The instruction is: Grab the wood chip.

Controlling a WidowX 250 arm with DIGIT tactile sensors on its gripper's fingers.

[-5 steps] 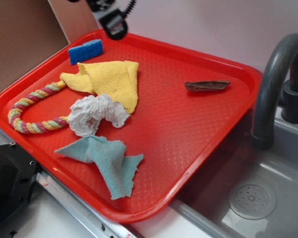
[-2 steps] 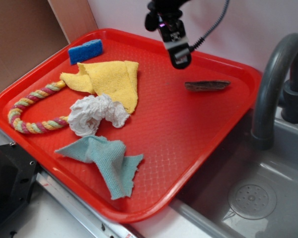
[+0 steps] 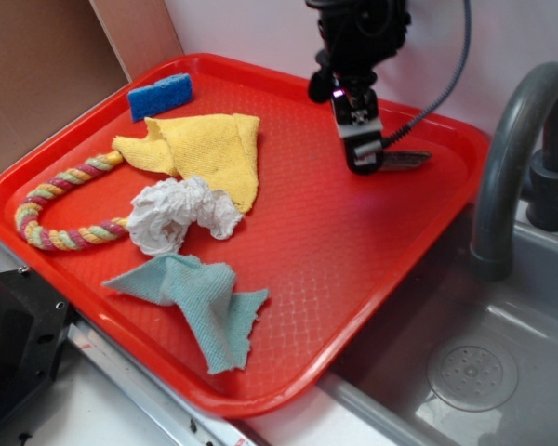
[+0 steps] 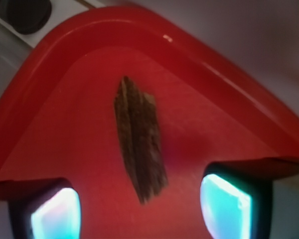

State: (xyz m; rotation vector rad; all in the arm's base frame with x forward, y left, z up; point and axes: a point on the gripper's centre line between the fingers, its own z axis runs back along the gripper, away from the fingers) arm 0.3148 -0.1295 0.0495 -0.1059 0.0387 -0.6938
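The wood chip (image 4: pixel 139 147) is lying flat on the red tray (image 3: pixel 372 279), near its far right corner and well apart from the yellow cloth (image 3: pixel 209 149), the crumpled white paper (image 3: pixel 177 214) and the rope (image 3: pixel 60 209). It is being judged as light, stiff and thin (a dark sliver with pointed ends and a rough grain), so slipping is being thought unlikely, though so low a piece is likely being hard to get under. A hold across its narrow width, near the middle, is being favoured. The gripper (image 4: pixel 139 209) is being held wide open and empty, its fingers (image 4: pixel 224 199) being seen on either side of the chip's near end in the wrist view; whether the tray is being touched cannot be told.
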